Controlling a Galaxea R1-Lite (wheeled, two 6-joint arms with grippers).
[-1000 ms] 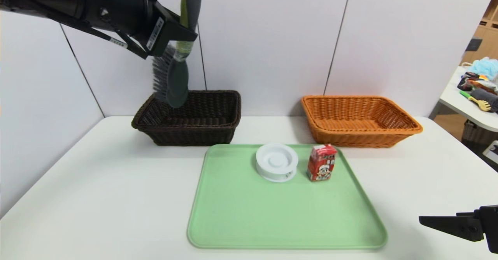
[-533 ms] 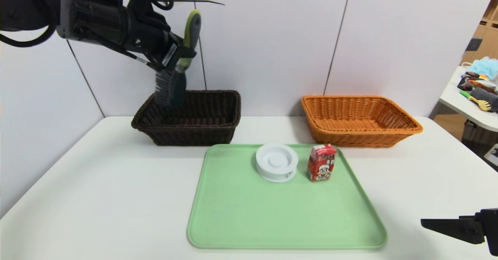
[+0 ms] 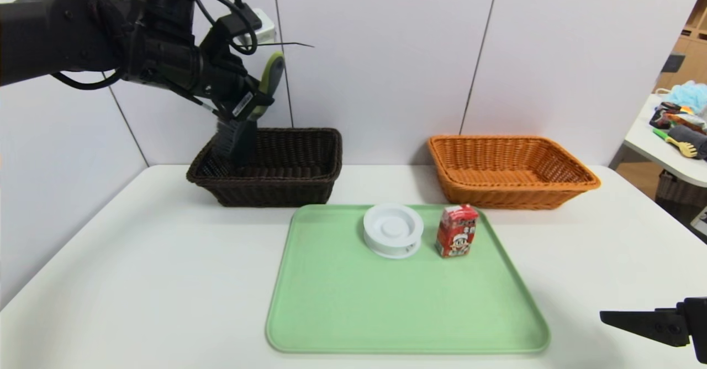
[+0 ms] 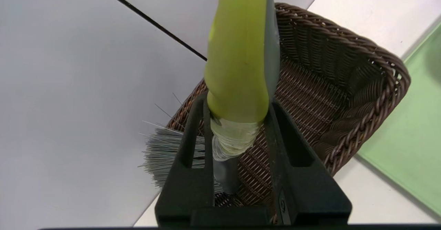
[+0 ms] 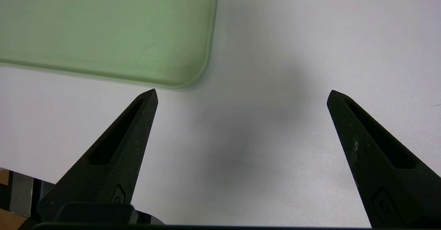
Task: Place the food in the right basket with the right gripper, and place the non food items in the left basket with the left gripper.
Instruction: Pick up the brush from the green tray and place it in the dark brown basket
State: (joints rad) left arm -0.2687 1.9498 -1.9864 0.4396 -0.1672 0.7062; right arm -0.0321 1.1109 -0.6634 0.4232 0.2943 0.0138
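Here the left tool (image 3: 251,104) clamps the brush (image 3: 243,128), bristles above the left basket (image 3: 287,184).

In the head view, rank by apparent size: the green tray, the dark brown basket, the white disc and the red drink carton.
1. Flat pale-green plastic tray
2. Dark brown woven wicker basket, though it stands farther away
3. Round white plastic spool-like disc
4. Small red drink carton, beside the disc
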